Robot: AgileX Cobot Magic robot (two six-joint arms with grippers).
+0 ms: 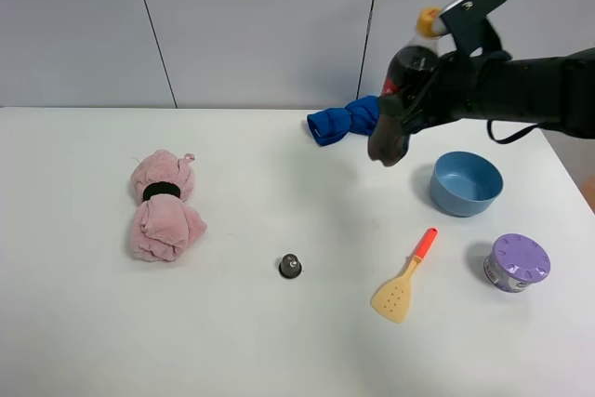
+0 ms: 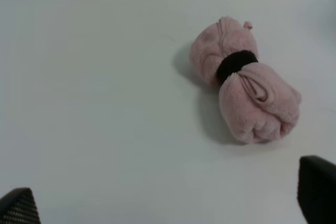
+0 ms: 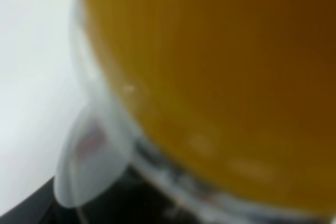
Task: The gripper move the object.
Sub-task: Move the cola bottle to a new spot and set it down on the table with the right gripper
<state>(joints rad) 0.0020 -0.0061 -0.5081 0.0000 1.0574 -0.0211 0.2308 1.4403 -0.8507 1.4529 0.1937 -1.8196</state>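
So the black right gripper [image 1: 416, 104] has jaws clamped on the tall plastic cola bottle [image 1: 410, 64]. Looks mid-carry; next needs a gentle upright set-down.

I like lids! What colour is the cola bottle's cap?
Yellow-orange cap, best in exterior high view.

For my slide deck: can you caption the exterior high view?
Right gripper holds a tilted cola bottle beside a blue cloth and blue bowl.

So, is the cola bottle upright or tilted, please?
Tilted: the bottle, in the right end effector, has its cap right of its base.
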